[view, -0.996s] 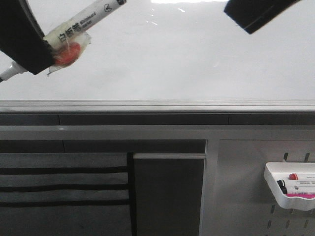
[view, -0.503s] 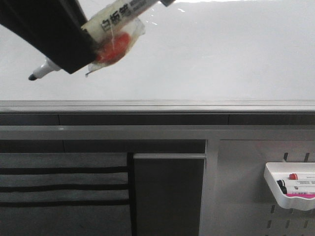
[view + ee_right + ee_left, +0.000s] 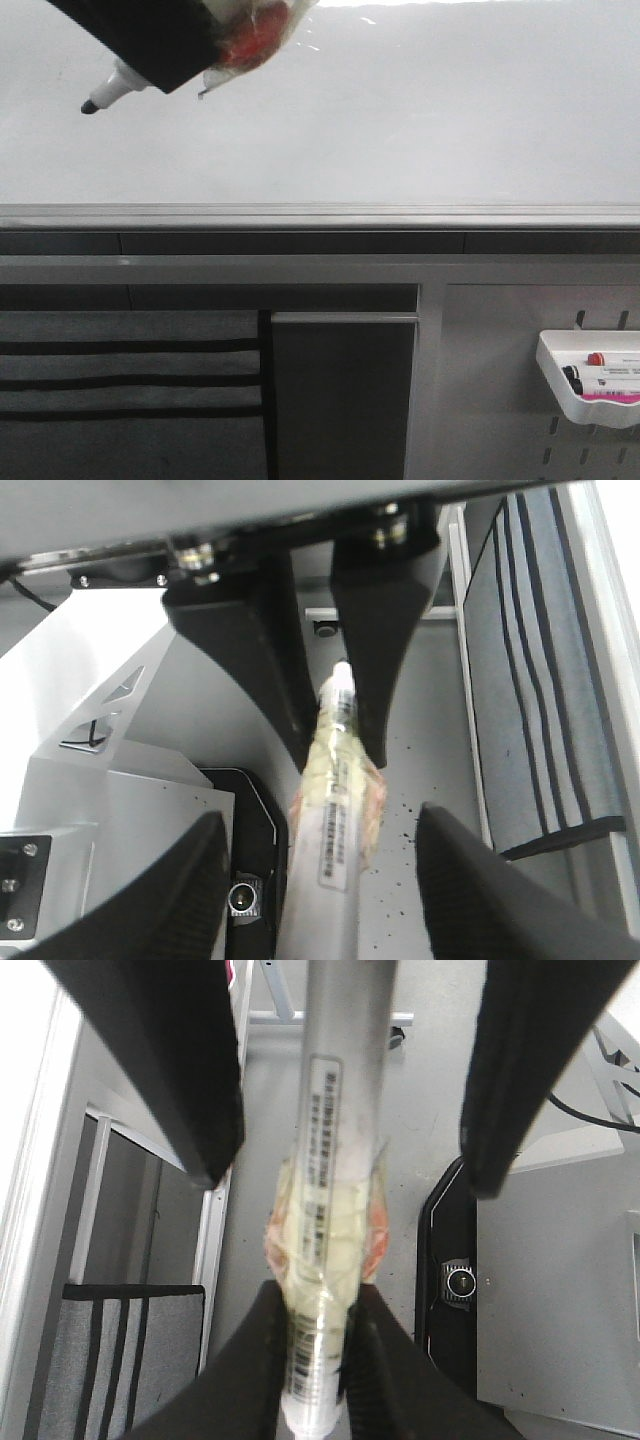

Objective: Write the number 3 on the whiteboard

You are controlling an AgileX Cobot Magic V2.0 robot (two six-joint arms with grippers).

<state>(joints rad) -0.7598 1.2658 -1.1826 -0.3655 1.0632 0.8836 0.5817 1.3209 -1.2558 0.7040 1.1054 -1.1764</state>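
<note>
The whiteboard (image 3: 400, 110) fills the upper half of the front view as a glossy white face above a grey rail (image 3: 320, 215). No number 3 shows on the part in view. My left gripper (image 3: 175, 70) reaches in at the top left, shut on a white marker (image 3: 122, 82) whose black tip points down-left, just off the board. A wad of clear tape with red in it (image 3: 250, 40) wraps the barrel. In the left wrist view the left gripper (image 3: 320, 1295) clamps the marker (image 3: 335, 1140). My right gripper (image 3: 325, 830) stands open around the marker barrel (image 3: 335, 820), touching nothing.
A small white tray (image 3: 590, 390) holding spare markers hangs at the lower right under the rail. A dark cabinet panel (image 3: 340, 400) and a grey striped cloth (image 3: 130, 380) lie below the board.
The left gripper has carried the marker up and to the right; the tip now sits higher on the board. The right gripper, seen top right earlier, has left the front view.
</note>
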